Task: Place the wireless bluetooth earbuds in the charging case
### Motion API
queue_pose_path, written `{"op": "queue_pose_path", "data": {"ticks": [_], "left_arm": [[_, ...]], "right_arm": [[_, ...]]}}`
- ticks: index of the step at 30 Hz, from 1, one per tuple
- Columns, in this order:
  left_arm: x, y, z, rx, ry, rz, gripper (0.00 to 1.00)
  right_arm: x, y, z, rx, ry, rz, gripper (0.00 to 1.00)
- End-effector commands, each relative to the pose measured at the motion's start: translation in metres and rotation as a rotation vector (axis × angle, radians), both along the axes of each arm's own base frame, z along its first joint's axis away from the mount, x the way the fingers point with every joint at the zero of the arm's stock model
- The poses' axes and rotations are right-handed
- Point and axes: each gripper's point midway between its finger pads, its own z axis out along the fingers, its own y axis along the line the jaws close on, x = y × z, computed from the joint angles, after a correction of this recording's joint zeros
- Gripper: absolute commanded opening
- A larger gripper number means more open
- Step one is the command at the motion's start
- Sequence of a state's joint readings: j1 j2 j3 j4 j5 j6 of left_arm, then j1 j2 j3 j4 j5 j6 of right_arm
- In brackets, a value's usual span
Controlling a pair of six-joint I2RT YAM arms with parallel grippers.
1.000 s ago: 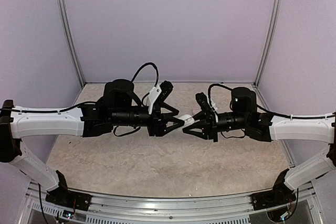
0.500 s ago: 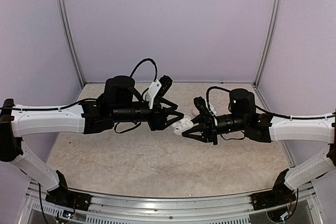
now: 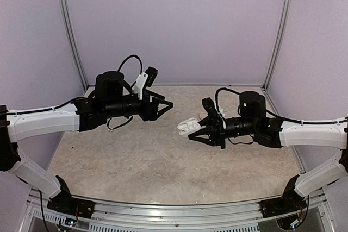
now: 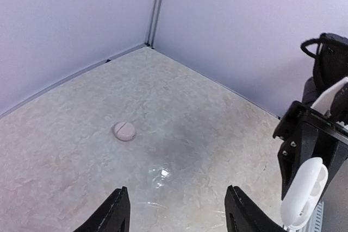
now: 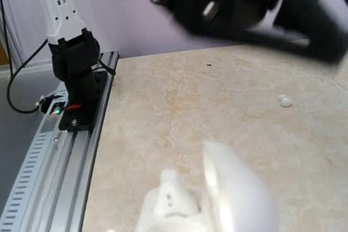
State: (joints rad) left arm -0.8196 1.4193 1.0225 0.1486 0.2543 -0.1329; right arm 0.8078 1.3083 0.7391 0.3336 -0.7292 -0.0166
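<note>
The table (image 3: 163, 167) is beige with a mottled, marble-like pattern. The walls (image 3: 174, 25) are pale lilac, and their corner posts (image 3: 70, 31) are silver-grey. The arms (image 3: 43, 123) are white with black joints and black fingers (image 4: 117, 213). The charging case (image 3: 187, 126) is plain white. The earbud (image 4: 124, 131) lying on the table is pale pinkish white. The rail (image 5: 49, 156) is grey.

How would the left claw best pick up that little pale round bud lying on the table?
Probably from straight above: the left gripper straddles the bud and closes on its rounded sides. It lies low and flat on the table, nothing beside it.
</note>
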Motion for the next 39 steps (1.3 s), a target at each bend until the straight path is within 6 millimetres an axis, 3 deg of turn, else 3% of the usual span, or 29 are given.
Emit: {"op": "queue_pose_path", "data": {"ticks": [1, 3, 6, 9, 13, 18, 26, 32, 39], "left_arm": [[0.039, 0.066, 0.005, -0.115, 0.107, 0.265, 0.61], [0.070, 0.122, -0.023, -0.105, 0.207, 0.500, 0.62], [0.089, 0.190, -0.070, -0.062, 0.331, 0.762, 0.61], [0.089, 0.235, -0.105, -0.003, 0.393, 0.958, 0.62], [0.086, 0.267, -0.137, 0.079, 0.426, 1.110, 0.62], [0.088, 0.285, -0.173, 0.171, 0.460, 1.171, 0.61], [0.103, 0.276, -0.221, 0.270, 0.548, 1.110, 0.56], [0.101, 0.281, -0.239, 0.314, 0.563, 1.125, 0.55], [0.116, 0.277, -0.246, 0.329, 0.548, 1.121, 0.49]], "right_arm": [[0.003, -0.005, 0.010, 0.041, 0.014, -0.017, 0.00], [0.003, -0.006, 0.010, 0.043, 0.014, -0.017, 0.00], [0.005, -0.008, 0.009, 0.042, 0.011, -0.021, 0.00], [0.006, -0.008, 0.009, 0.043, 0.010, -0.022, 0.00], [0.006, -0.009, 0.007, 0.040, 0.011, -0.023, 0.00], [0.007, -0.009, 0.007, 0.039, 0.010, -0.027, 0.00], [0.007, -0.010, 0.007, 0.033, 0.007, -0.034, 0.00], [0.007, -0.010, 0.006, 0.033, 0.007, -0.034, 0.00], [0.009, -0.009, 0.006, 0.027, 0.007, -0.035, 0.00]]}}
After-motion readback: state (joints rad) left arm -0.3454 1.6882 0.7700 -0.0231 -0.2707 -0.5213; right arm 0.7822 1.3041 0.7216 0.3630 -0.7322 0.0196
